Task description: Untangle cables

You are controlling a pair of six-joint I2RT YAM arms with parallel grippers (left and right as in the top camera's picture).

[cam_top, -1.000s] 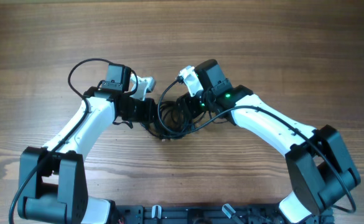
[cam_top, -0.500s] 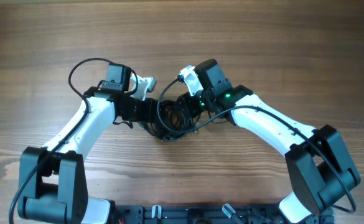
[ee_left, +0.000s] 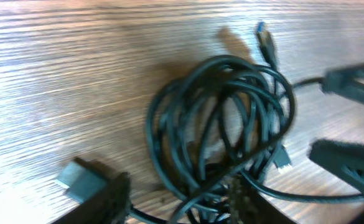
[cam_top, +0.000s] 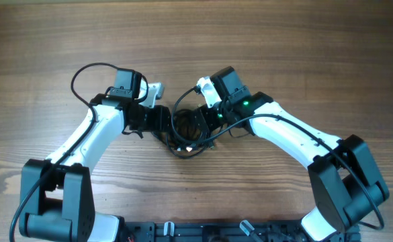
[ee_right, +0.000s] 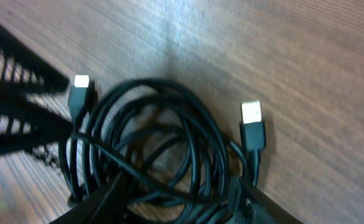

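Observation:
The cables (cam_top: 185, 132) lie as one tangled coil of thin black cords on the wooden table, between my two grippers. In the left wrist view the coil (ee_left: 222, 118) has a plug end (ee_left: 266, 42) sticking out at the top. My left gripper (ee_left: 178, 205) is open and straddles the coil's near edge, with strands passing loosely between its fingers (ee_left: 107, 198). In the right wrist view the coil (ee_right: 157, 140) shows a silver-tipped plug (ee_right: 252, 124) on the right and another plug (ee_right: 80, 92) on the left. My right gripper (ee_right: 182, 205) is open over the coil's near strands.
The grippers face each other closely across the coil: left gripper (cam_top: 164, 121), right gripper (cam_top: 201, 122). The right gripper's fingers (ee_left: 353, 87) show in the left wrist view. The left arm's own thicker cable (cam_top: 82, 77) loops at the back left. The table (cam_top: 303, 47) is bare wood.
My left gripper's jaws have opened wide on the coil. The right gripper's jaws have spread a little. The coil has sagged slightly toward the front edge.

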